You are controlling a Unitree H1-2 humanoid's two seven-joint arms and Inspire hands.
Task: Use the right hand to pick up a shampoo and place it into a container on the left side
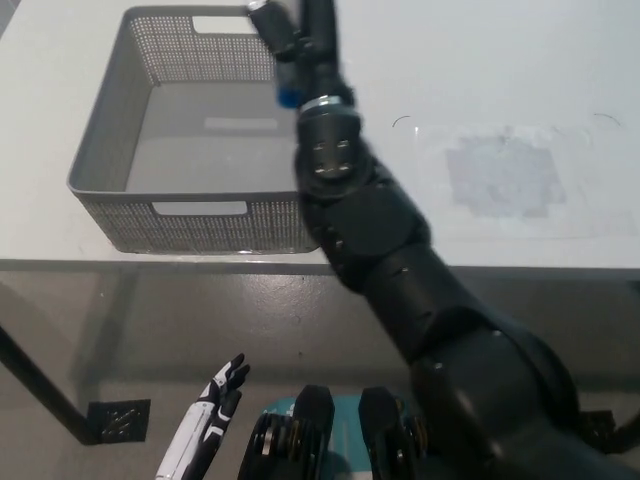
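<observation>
The black right hand (pixel 298 40) is closed around the shampoo (pixel 289 96), of which only the blue end shows below the fingers. It hangs over the right rim of the grey mesh basket (pixel 110 215), which sits on the left part of the white table (pixel 480 60). The white left hand (pixel 215 405) rests low at the near left, below the table edge, fingers loosely spread and holding nothing.

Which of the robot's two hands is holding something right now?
The black right hand, raised over the grey basket's right rim, grips the shampoo. The white left hand rests low, holding nothing.
</observation>
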